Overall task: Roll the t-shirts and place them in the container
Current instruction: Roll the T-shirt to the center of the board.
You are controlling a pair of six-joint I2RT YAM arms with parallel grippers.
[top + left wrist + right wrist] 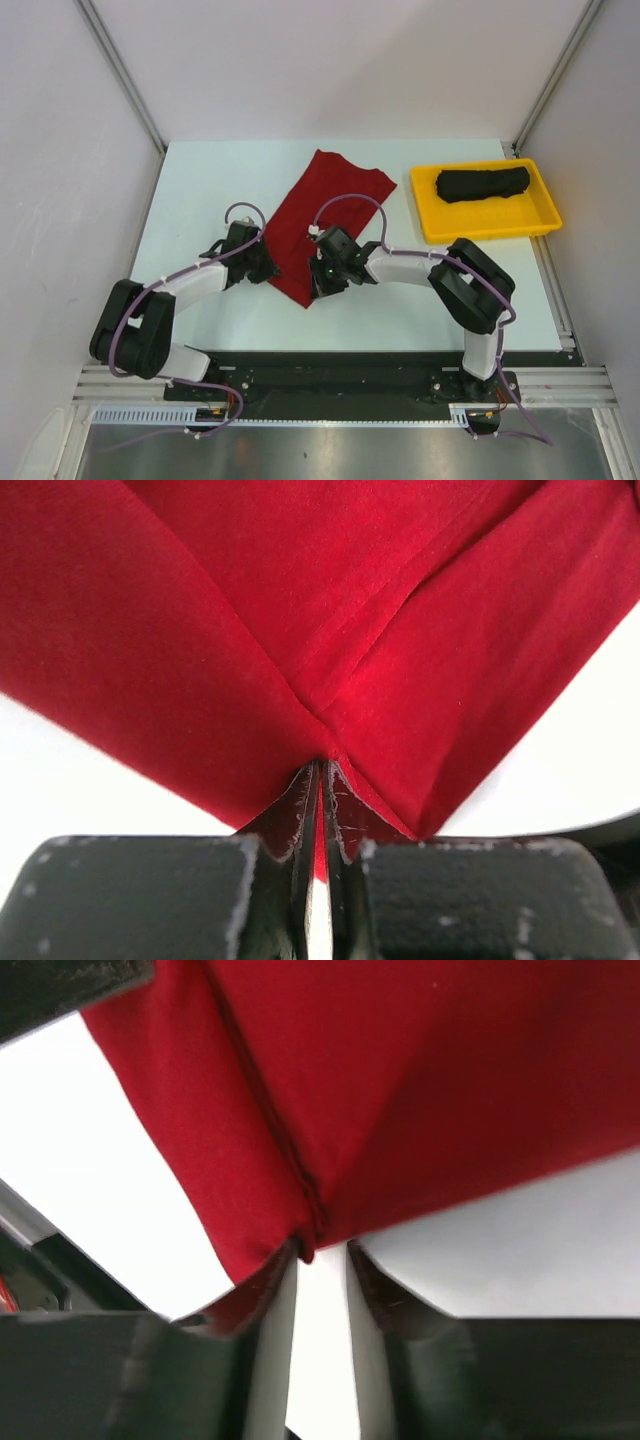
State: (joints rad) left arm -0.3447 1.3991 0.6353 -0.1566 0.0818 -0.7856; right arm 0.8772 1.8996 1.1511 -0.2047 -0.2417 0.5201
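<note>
Left gripper [320,780] fingers are sitting nearest the lens: jaws are being held together on a fold of the red t-shirt [330,610], and the cloth is being creased into a V at the tips. Right gripper [318,1255]: jaws are being held slightly apart, the white table [500,1250] is being seen through the gap, and the shirt's seamed corner is sitting at the mouth, not clamped as far as can be judged. From the top view the red t-shirt is lying folded into a long strip mid-table, running from 1 o'clock down to 7 o'clock, and its near end is being flanked by both grippers, left at the 9 o'clock edge, right at the 5 o'clock edge. The black t-shirt [482,184] is already sitting rolled in the yellow tray [520,225] at 2 o'clock. Handling, as judged: the cloth is light, limp and without stiffness, and its layers are likely to slide over each other. The near hem is best taken at both corners, through every layer. A single-layer pinch is expected to peel the fold open and skew the roll.
</note>
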